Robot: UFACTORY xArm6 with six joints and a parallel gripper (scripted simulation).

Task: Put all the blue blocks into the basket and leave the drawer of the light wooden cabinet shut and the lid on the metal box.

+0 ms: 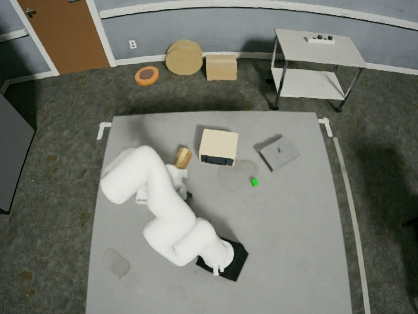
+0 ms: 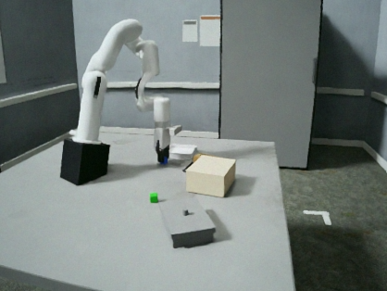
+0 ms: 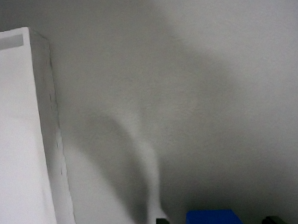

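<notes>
My gripper (image 2: 162,160) (image 3: 216,220) is open, low over the table, with its fingertips on either side of a blue block (image 2: 165,161) (image 3: 212,218). Gaps show between block and fingers. The arm hides this block in the top view. The light wooden cabinet (image 1: 219,143) (image 2: 210,176) has a dark front; its drawer's position is unclear. The grey metal box (image 2: 194,238) has its knobbed lid (image 1: 286,149) (image 2: 176,221) on top; how fully it is seated is unclear. A small brown object (image 1: 183,157) stands beside the cabinet; I cannot tell whether it is the basket.
A green block (image 1: 254,182) (image 2: 154,197) lies near the metal box. A white box-like object (image 1: 141,196) (image 2: 184,150) (image 3: 20,125) stands close beside the gripper, partly hidden by the arm from above. The arm's black base (image 1: 239,260) (image 2: 83,162) stands on the table.
</notes>
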